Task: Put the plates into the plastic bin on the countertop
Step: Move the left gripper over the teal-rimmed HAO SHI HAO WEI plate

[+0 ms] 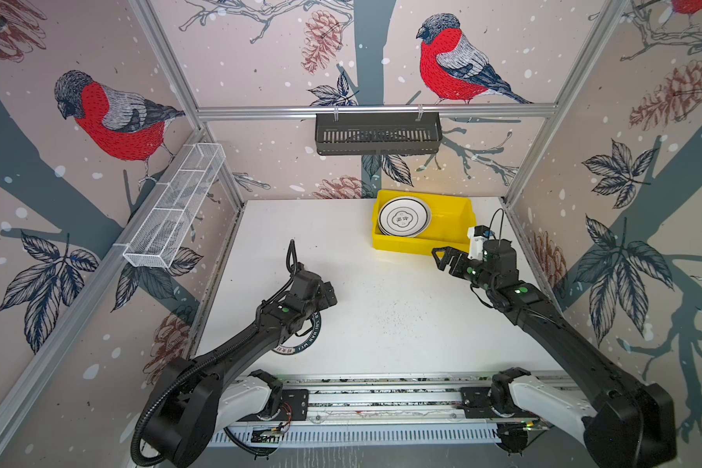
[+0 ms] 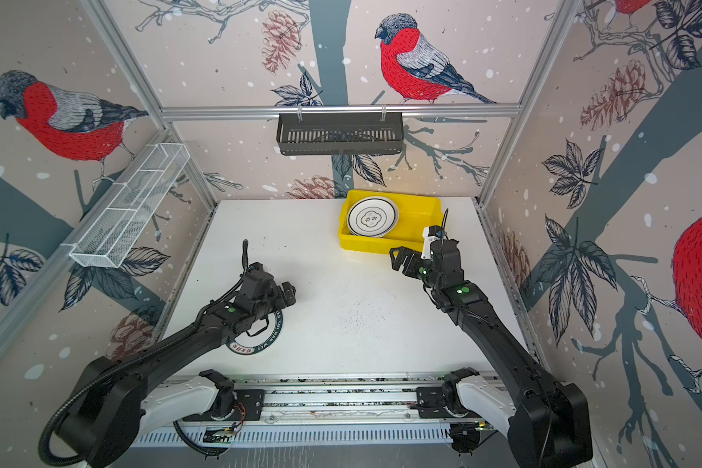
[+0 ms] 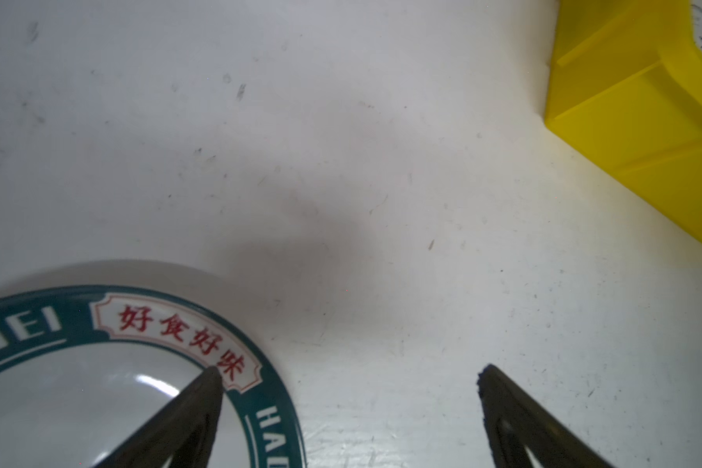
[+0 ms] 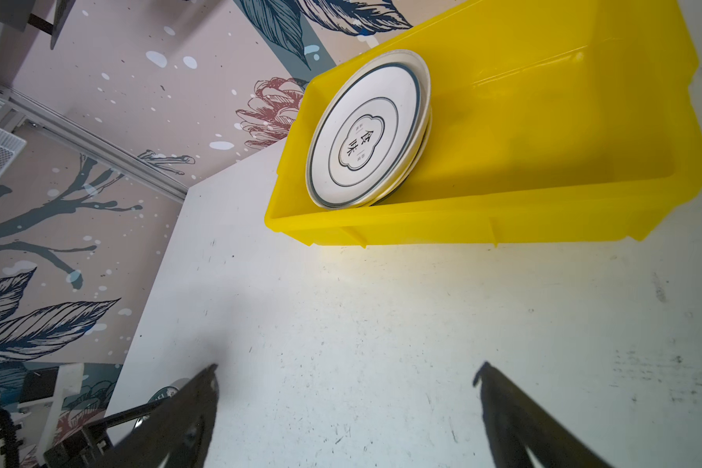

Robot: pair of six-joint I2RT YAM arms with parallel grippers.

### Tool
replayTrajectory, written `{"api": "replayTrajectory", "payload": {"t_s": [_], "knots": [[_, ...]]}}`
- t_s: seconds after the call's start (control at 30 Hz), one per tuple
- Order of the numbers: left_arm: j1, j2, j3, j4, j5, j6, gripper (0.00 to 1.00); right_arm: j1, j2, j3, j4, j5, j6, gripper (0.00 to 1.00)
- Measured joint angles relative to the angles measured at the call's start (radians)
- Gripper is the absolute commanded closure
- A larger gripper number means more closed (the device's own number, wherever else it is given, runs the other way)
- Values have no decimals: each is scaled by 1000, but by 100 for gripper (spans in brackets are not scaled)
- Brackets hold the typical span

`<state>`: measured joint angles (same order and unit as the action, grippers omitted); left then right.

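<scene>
The yellow plastic bin (image 1: 450,227) (image 2: 420,221) stands at the back right of the white countertop (image 1: 381,304). A stack of plates leans inside its left end, and the top plate (image 1: 404,216) (image 2: 373,216) (image 4: 365,133) is white with black rings. Another plate with a dark-green lettered rim (image 1: 300,347) (image 2: 256,347) (image 3: 276,389) lies front left, mostly hidden under the left arm. My left gripper (image 1: 329,295) (image 3: 349,370) is open just above it, with one finger over the rim and the other over bare countertop. My right gripper (image 1: 438,257) (image 4: 347,368) is open and empty in front of the bin (image 4: 544,121).
A black slotted basket (image 1: 377,133) hangs on the back rail. A white wire mesh basket (image 1: 175,206) is fixed along the left wall. Aluminium rails (image 1: 381,389) and the arm bases run along the front edge. Patterned walls close in three sides.
</scene>
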<state>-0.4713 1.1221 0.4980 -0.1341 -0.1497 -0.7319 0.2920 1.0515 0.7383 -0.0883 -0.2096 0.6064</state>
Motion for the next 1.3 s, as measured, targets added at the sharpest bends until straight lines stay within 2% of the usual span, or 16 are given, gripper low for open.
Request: {"api": "replayTrajectory", "payload": {"t_s": [0.3, 0.5, 0.77, 0.97, 1.3], "knots": [[0, 34, -39, 3, -26, -31, 3, -2, 23, -2, 19, -25, 0, 1], [0, 129, 23, 21, 44, -25, 2, -3, 21, -2, 15, -25, 0, 1], [0, 208, 19, 124, 130, -21, 3, -15, 10, -6, 10, -24, 0, 1], [-22, 233, 6, 230, 196, -34, 3, -23, 4, -15, 6, -20, 0, 1], [-82, 361, 66, 368, 245, -51, 3, -39, -3, -23, -17, -16, 0, 1]]}}
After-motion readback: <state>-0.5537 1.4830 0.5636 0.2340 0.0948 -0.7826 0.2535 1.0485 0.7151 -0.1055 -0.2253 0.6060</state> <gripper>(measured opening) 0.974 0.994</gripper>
